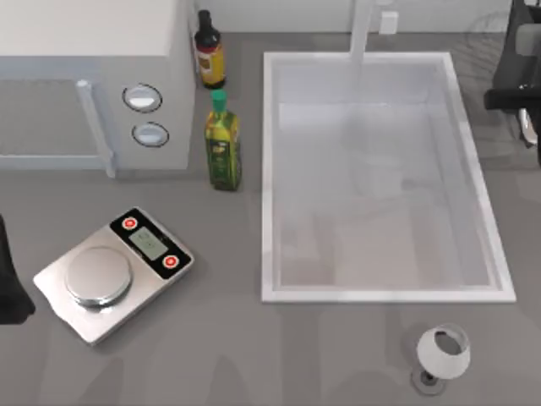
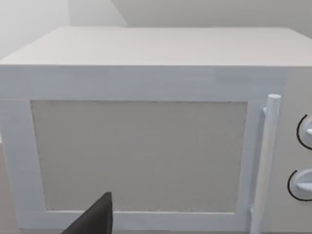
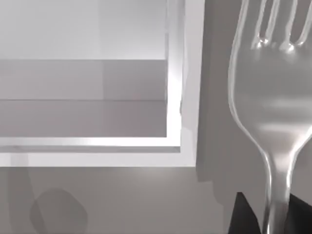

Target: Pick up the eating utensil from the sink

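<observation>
Grey desk [image 1: 254, 355] spreads below. Fork [image 3: 273, 97] sits clamped by its handle in the right end effector [image 3: 270, 214], lifted outside the sink [image 1: 385, 294] rim beside it, tines pointing away along its long axis. Best kept gripped firmly and level. Left end effector [image 2: 95, 217] idles facing the microwave [image 2: 146, 146].

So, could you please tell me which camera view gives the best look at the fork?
The right wrist view: the fork is close up there, tines and neck plain, its handle running down between the right gripper's dark fingers, beside the sink rim. In the top view only a sliver of it shows under the right arm. The left wrist view faces the microwave.
</observation>
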You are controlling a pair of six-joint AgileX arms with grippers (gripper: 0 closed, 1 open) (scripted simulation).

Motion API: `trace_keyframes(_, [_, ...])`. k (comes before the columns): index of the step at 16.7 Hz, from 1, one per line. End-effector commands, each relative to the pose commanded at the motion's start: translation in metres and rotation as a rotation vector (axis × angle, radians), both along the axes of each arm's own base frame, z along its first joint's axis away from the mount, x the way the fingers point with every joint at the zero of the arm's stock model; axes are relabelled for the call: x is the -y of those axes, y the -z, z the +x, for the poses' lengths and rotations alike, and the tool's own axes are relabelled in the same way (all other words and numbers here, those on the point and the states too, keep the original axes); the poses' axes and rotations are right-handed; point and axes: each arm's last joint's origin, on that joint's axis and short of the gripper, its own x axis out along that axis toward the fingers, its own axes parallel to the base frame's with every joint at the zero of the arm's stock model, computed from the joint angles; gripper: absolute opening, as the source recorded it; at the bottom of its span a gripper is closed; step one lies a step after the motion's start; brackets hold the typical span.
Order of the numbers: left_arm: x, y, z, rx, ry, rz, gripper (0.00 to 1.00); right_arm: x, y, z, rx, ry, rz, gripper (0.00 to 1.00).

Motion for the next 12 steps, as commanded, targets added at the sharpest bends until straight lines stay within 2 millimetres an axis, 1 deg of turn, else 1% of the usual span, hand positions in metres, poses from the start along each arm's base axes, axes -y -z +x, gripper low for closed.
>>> trace_keyframes(1, [0.0, 0.0, 0.0, 0.0, 0.0, 0.0, 1.0, 0.0, 0.007, 0.001, -0.003, 0.0, 0.0, 0.0])
trace_keyframes(3, [0.0, 0.0, 0.0, 0.0, 0.0, 0.0, 1.0, 0.0, 0.027, 0.003, -0.003, 0.001, 0.0, 0.0])
trace_keyframes(6, [0.0, 0.0, 0.0, 0.0, 0.0, 0.0, 1.0, 0.0, 0.066, 0.005, 0.018, 0.002, 0.003, 0.0])
trace_keyframes(8, [0.0, 0.0, 0.0, 0.0, 0.0, 0.0, 1.0, 0.001, 0.09, 0.002, 0.013, 0.003, 0.003, 0.0])
trace_keyframes(10, [0.0, 0.0, 0.0, 0.0, 0.0, 0.0, 1.0, 0.002, 0.103, 0.0, 0.006, 0.003, 0.002, 0.0])
trace_keyframes(12, [0.0, 0.0, 0.0, 0.0, 0.0, 0.0, 1.0, 0.002, 0.105, -0.001, 0.005, 0.003, 0.001, 0.0])
